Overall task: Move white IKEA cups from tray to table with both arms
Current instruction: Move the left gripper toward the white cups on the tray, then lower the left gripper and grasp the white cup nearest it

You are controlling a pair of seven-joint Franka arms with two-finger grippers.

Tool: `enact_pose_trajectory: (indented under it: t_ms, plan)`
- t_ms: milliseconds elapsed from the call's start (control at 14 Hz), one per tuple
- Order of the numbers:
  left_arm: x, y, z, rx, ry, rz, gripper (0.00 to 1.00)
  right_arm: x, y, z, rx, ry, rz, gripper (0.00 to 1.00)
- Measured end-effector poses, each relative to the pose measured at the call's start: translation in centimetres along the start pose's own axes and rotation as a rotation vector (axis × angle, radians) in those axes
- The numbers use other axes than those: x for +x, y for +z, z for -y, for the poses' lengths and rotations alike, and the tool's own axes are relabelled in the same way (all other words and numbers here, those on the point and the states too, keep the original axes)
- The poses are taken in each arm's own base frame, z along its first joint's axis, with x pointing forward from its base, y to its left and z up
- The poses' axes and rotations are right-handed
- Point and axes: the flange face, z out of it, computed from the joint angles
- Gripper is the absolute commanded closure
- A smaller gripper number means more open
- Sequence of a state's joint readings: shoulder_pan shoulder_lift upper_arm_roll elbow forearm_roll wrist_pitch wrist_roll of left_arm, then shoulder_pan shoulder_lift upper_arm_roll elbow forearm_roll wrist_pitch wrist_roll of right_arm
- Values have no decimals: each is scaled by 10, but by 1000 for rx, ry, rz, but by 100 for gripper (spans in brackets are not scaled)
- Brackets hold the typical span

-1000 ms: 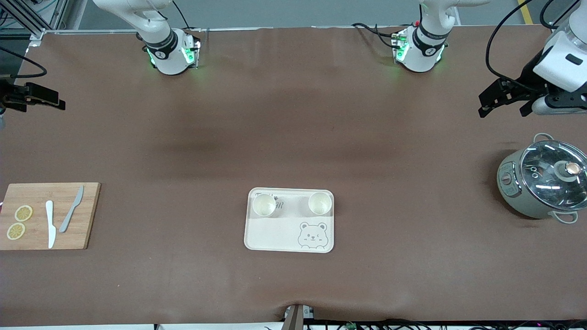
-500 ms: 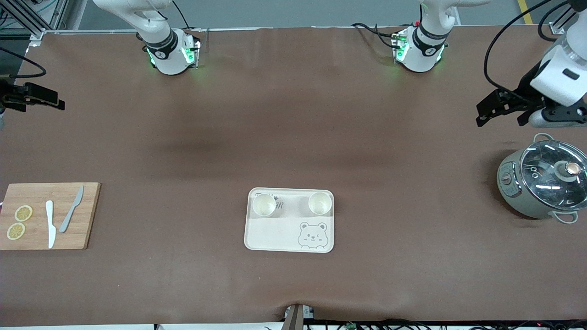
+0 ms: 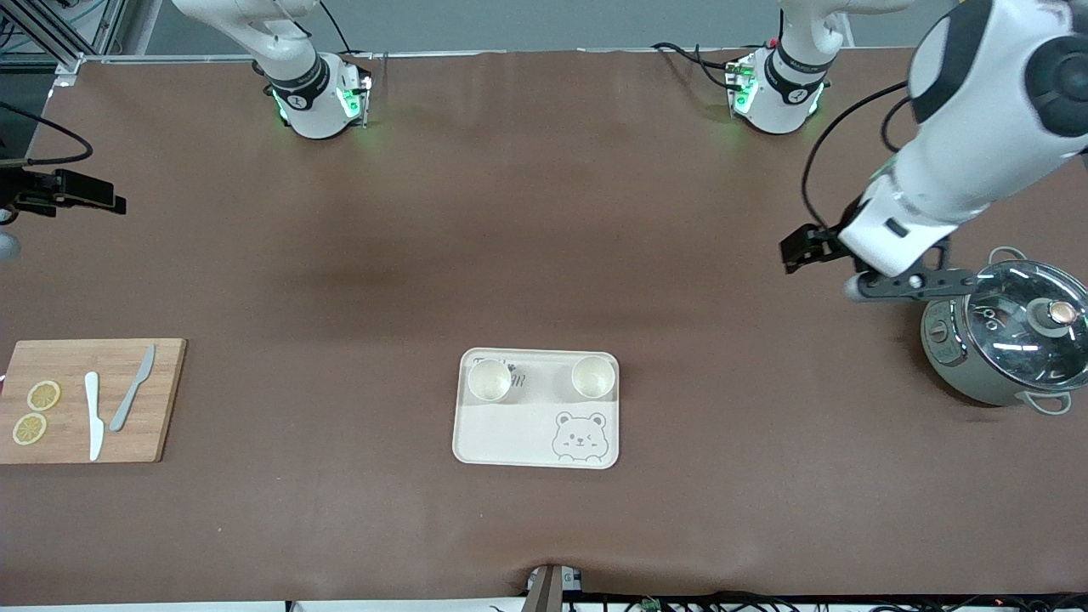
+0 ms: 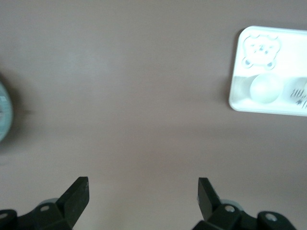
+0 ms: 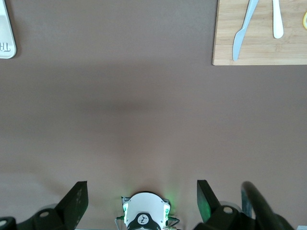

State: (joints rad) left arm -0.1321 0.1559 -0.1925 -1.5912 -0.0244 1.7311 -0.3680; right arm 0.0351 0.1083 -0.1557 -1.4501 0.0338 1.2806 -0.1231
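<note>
Two white IKEA cups (image 3: 490, 380) (image 3: 592, 376) stand upright on the cream bear tray (image 3: 510, 438), along its edge farther from the front camera. One cup (image 4: 265, 88) and the tray (image 4: 288, 40) also show in the left wrist view. My left gripper (image 3: 803, 246) is open and empty, in the air over bare table beside the pot; in its own view (image 4: 142, 191) the fingers stand wide apart. My right gripper (image 3: 81, 191) is open and empty over the table's edge at the right arm's end; it also shows in its own view (image 5: 141, 191).
A grey-green pot with a glass lid (image 3: 1007, 340) stands at the left arm's end, close under the left arm. A wooden cutting board (image 3: 93, 399) with two knives and lemon slices lies at the right arm's end; it also shows in the right wrist view (image 5: 259, 36).
The left arm has swung in from the table's end toward the middle, and its gripper now hangs beside the pot. The right gripper has barely moved. The cups are still.
</note>
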Motion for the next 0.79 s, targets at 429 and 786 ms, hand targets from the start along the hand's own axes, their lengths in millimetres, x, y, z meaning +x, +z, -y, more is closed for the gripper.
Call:
enact_pose_trajectory:
  t_ms: [429,786]
  plan:
    - [18,91,-83,-42,-176,-10,0,12,12,0,-2,1,19,0]
    - [34,156,-123,-109,-331,-50,0,27,24,0,-22,0,28,0]
